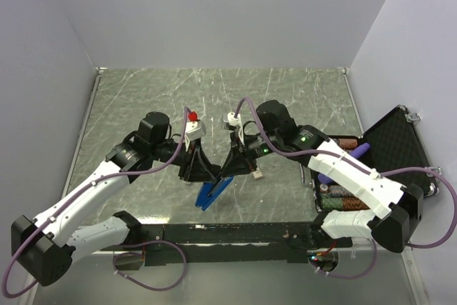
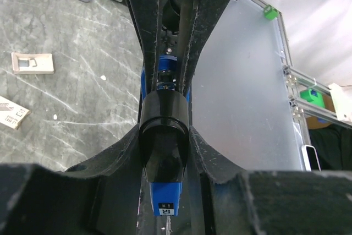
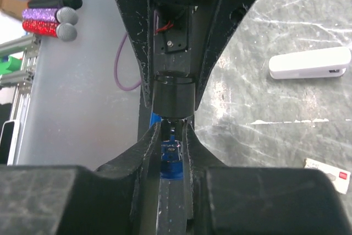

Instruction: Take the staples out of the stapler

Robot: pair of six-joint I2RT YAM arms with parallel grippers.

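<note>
- Clamped the stapler (image 1: 213, 193) by its black-and-blue body in the left hand (image 1: 201, 171), fingers pressed to both sides.
- Pinched its narrow blue end with the right hand (image 1: 232, 168), closed snugly from the opposite side.
- Had the stapler tilted between both hands over the near middle of the surface (image 1: 143, 98); could not tell whether its low tip touched.
- Judged the step as opening the magazine: called for a steady left grip and a straight right pull along the body, without twisting.
- Ought to have stayed over bare surface, well apart from the beige pieces (image 2: 33, 63), so loose staples land in sight.
</note>
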